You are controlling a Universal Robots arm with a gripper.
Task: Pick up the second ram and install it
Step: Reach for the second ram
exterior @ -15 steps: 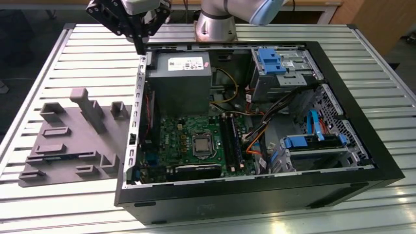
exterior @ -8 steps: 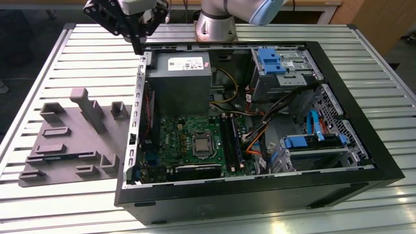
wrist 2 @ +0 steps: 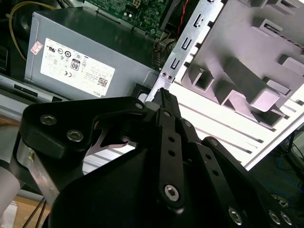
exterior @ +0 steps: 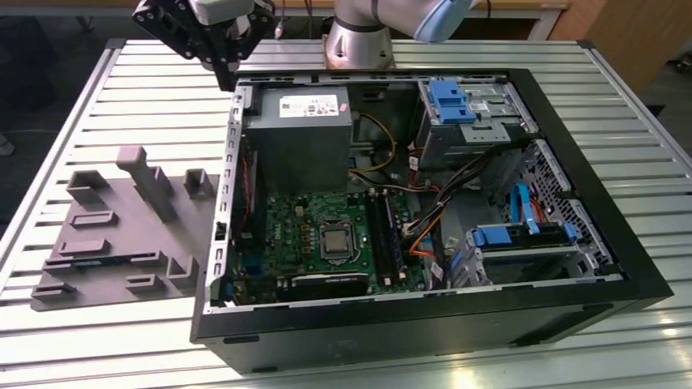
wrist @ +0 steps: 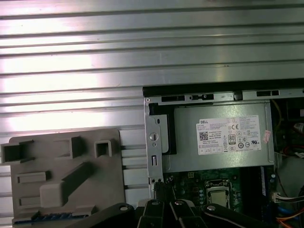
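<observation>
My gripper (exterior: 225, 79) hangs high above the far corner of the open computer case (exterior: 605, 267), on the exterior view's left, over the table slats. Its fingers (wrist 2: 161, 92) meet in a point with nothing between them, so it is shut and empty. The second ram (exterior: 87, 261) looks like a thin blue-green strip lying in a slot of the grey tray (exterior: 119, 284), well away from the gripper. In the first wrist view that strip (wrist: 47, 216) lies at the tray's (wrist: 61, 190) edge beside the gripper (wrist: 159, 190). The black slot rails (exterior: 384, 231) sit on the green motherboard (exterior: 292, 227).
A grey power supply (exterior: 297, 138) fills the case's far corner, below and beside the gripper. Blue drive brackets (exterior: 449, 101) and loose cables (exterior: 433, 235) crowd the case on the exterior view's right. The tray carries a tall upright block (exterior: 146, 182). The robot base (exterior: 357, 36) stands behind the case.
</observation>
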